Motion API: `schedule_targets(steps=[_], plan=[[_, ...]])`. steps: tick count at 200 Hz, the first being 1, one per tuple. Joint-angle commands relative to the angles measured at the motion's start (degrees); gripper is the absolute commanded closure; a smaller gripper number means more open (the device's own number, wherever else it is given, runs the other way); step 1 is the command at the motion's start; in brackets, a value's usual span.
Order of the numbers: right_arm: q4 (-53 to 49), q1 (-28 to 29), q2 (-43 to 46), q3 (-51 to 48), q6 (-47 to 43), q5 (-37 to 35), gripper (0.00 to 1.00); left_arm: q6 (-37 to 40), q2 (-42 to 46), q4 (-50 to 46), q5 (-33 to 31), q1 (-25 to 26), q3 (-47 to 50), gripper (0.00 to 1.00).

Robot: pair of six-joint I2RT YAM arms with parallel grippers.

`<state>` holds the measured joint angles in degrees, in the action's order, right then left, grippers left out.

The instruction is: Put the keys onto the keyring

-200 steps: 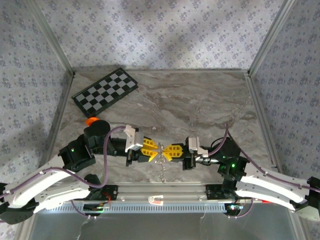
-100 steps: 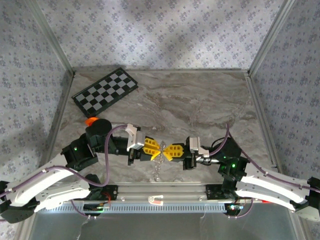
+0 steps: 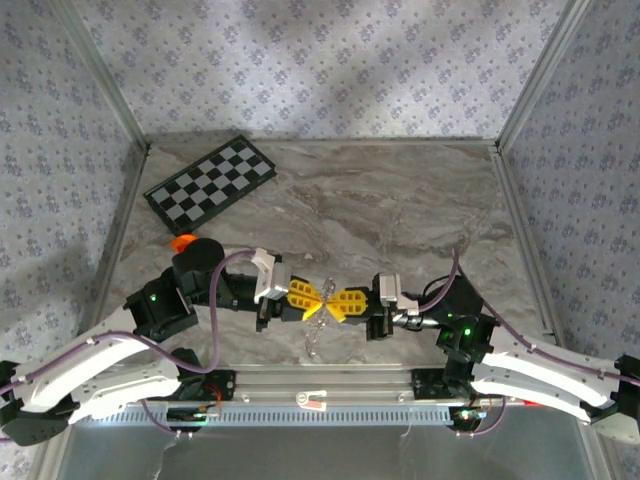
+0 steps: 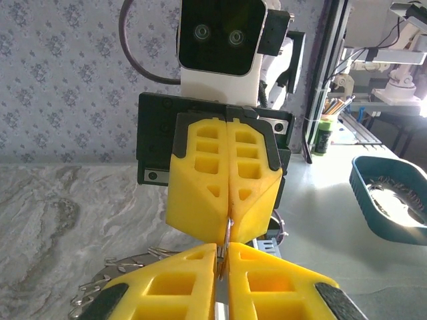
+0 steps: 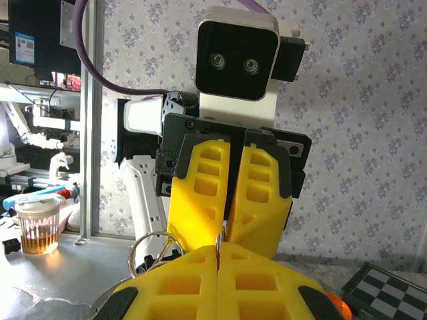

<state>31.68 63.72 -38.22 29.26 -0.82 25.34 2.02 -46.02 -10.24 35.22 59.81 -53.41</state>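
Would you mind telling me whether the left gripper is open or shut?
Shut: on the left gripper, the yellow fingers meet, pinching the thin keyring wire.

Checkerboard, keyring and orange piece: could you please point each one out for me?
checkerboard (image 3: 210, 183), overhead view, middle of the board.
keyring (image 3: 317, 325), overhead view, its dangling lower part.
orange piece (image 3: 182, 241), overhead view, its visible top.

The keyring (image 3: 316, 328) is thin shiny metal. The left hand (image 3: 319, 298) and right hand (image 3: 331, 302) have matt yellow plastic fingers. The tabletop (image 3: 400, 210) looks like smooth marble.
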Motion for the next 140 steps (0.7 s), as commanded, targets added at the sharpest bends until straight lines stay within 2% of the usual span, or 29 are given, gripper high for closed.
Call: schedule_targets(steps=[1, 70, 101, 118, 129, 140], plan=[[2.8, -0.2, 1.0, -0.3, 0.6, 0.5, 1.00, -0.6, 0.0, 3.0, 1.1, 0.4, -0.3, 0.90], [2.7, -0.2, 0.8, -0.5, 0.6, 0.2, 1.00, -0.7, 0.1, 3.2, 0.8, 0.3, 0.1, 1.00], [1.5, -0.2, 1.2, -0.5, 0.6, -1.1, 1.00, -0.5, 0.1, 3.5, 0.0, 0.4, 0.4, 1.00], [0.1, -0.2, 1.8, -0.7, 0.8, -2.5, 0.83, 0.0, 0.2, 2.6, -1.8, 0.4, 0.2, 1.00], [-1.6, -0.2, 2.7, -0.5, 0.9, -3.9, 0.66, 0.5, 0.4, 1.6, -3.3, 0.4, 0.1, 1.00], [-4.5, -0.3, 3.9, -0.1, 0.8, -4.9, 0.53, 0.9, 0.7, 1.0, -4.5, 0.4, 0.3, 1.00]])
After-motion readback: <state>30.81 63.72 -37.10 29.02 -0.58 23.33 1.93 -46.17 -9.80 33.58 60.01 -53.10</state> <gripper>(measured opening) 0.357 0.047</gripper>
